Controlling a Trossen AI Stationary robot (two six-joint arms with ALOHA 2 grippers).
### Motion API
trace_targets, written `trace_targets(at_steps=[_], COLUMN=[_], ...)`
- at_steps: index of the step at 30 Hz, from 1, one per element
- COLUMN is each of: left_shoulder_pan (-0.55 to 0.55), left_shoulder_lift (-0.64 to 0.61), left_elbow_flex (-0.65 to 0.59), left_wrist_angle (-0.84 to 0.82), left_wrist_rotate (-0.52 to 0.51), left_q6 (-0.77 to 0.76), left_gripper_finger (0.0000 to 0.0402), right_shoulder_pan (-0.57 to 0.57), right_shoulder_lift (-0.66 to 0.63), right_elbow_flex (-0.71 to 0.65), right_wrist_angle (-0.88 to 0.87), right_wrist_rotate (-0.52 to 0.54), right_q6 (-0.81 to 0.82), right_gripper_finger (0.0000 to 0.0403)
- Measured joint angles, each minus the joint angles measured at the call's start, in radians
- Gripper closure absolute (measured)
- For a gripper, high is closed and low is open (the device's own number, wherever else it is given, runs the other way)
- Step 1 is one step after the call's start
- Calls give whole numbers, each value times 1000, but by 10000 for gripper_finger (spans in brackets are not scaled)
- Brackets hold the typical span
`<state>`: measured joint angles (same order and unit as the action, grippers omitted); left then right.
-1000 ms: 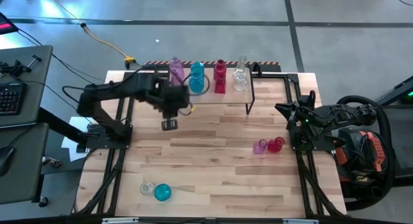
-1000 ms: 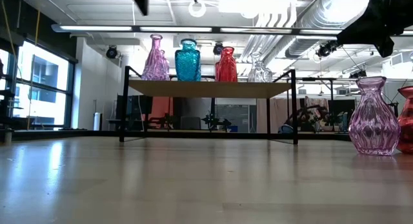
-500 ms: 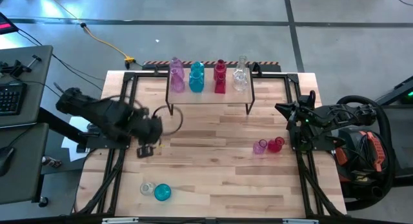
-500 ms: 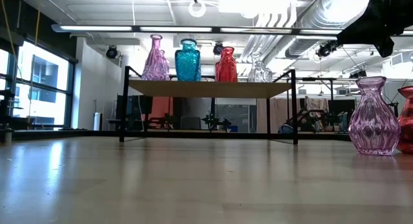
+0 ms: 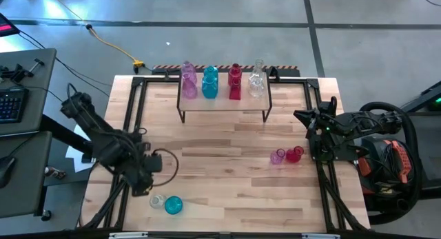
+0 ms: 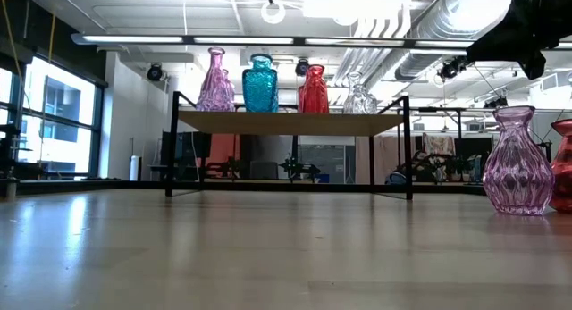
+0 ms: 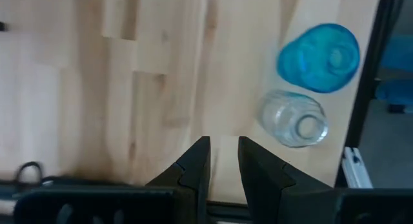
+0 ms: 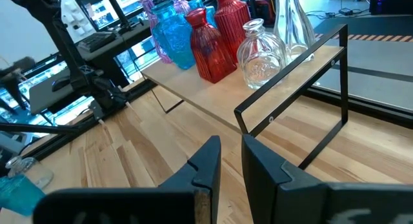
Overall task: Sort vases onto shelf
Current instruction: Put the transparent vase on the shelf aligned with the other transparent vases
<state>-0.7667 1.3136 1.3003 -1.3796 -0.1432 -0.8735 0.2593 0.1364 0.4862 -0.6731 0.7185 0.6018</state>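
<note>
Near the front-left corner of the table (image 5: 227, 191), the left gripper (image 7: 222, 161) hangs above the wood with its fingers close together, a narrow gap between them, holding nothing. Just beside it stand a clear vase (image 7: 293, 119) and a teal vase (image 7: 319, 57), next to each other by the table edge. At the back of the table the shelf (image 5: 224, 105) carries pink vases (image 5: 188, 79), teal vases, red vases (image 5: 235, 80) and clear vases (image 5: 256, 79) in a row. On the right side a small pink vase (image 5: 278, 156) and a red vase (image 5: 295, 154) stand side by side on the tabletop. Beyond them the right gripper (image 8: 230, 161) waits at the right edge, fingers nearly together and empty, facing the shelf.
</note>
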Motion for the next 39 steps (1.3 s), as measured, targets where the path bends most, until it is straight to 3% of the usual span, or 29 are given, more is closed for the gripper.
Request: trace_targets(at_steps=[12,29,39], left_shoulder_pan=[-125,-140,-140], left_shoulder_lift=[24,24,21], left_elbow_flex=[-125,-319,-389], left_wrist_angle=[216,556,662], left_wrist_rotate=[30,120,159], left_q6=[-118,-155,-173], left_gripper_finger=[330,330,330], right_shoulder_pan=[0,0,0], right_shoulder_lift=[0,0,0], right_elbow_flex=[0,0,0], right_wrist_angle=[0,0,0], right_wrist_rotate=[0,0,0], right_q6=[0,0,0], right_gripper_finger=[359,359,359])
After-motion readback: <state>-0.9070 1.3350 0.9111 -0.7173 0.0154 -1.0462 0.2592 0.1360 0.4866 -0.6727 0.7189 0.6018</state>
